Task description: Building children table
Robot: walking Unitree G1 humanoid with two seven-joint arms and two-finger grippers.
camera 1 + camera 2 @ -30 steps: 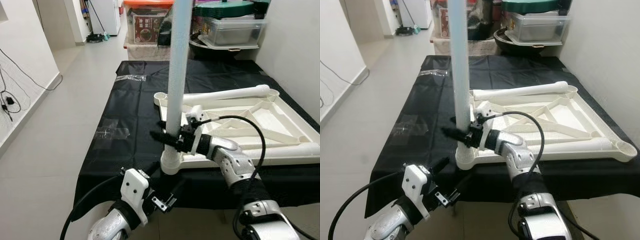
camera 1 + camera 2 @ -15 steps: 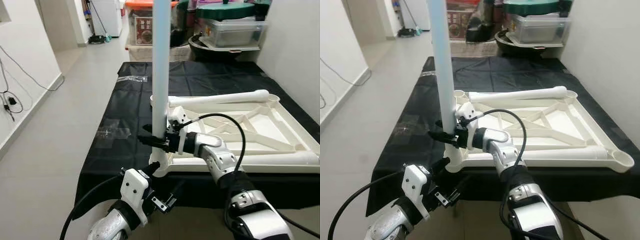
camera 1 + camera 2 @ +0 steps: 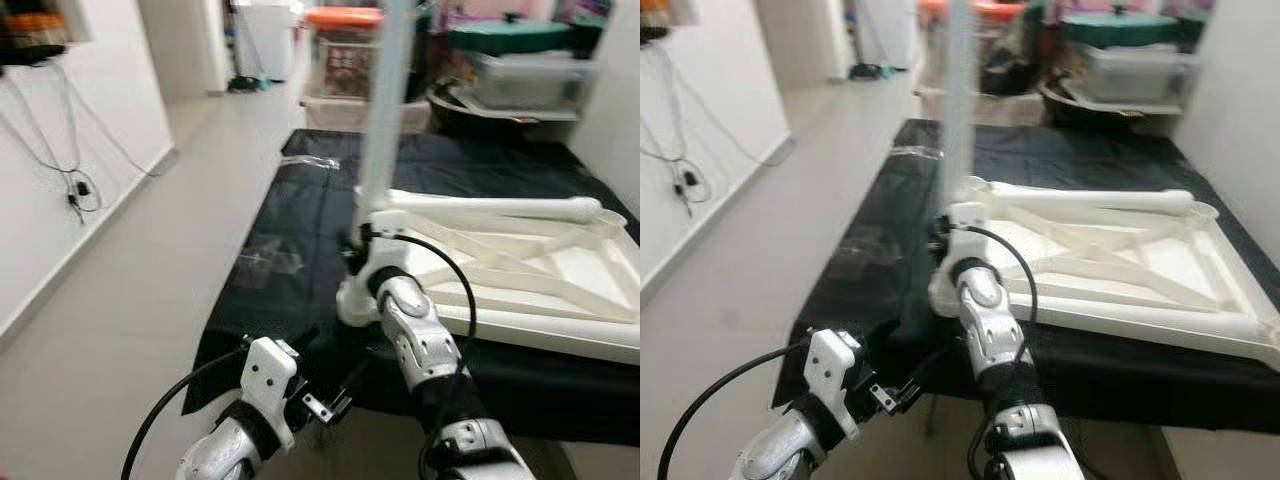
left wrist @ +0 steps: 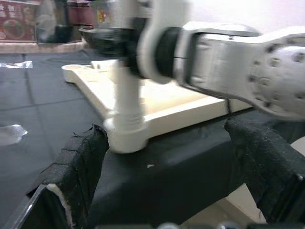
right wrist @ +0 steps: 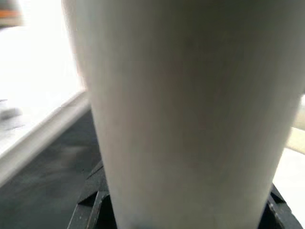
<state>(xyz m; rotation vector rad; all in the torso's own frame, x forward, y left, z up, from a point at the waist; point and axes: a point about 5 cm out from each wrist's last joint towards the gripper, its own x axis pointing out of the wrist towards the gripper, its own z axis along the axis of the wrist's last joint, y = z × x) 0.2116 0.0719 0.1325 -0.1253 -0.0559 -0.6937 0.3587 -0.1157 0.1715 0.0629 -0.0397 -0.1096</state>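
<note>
A white children's table top (image 3: 560,270) lies upside down on a black cloth (image 3: 300,220). One white leg (image 3: 383,120) stands upright in the near left corner socket (image 3: 352,303). My right gripper (image 3: 362,240) is shut around that leg just above the socket; in the right wrist view the leg (image 5: 186,109) sits between the black fingers (image 5: 90,200). A second leg (image 3: 500,208) lies across the far edge of the table top. My left gripper (image 3: 325,362) hangs low before the cloth's front edge, open, and its wrist view faces the socket (image 4: 125,136).
Storage boxes (image 3: 520,75) and an orange-lidded bin (image 3: 345,55) stand behind the cloth. Open tiled floor (image 3: 180,230) runs along the left, with a white wall and dangling cables (image 3: 75,190). Strips of clear tape are stuck on the cloth's left.
The whole picture has swung so the scene sits further right, and it is blurred: the camera moved. My right gripper stays on the upright leg; the left arm holds its place.
</note>
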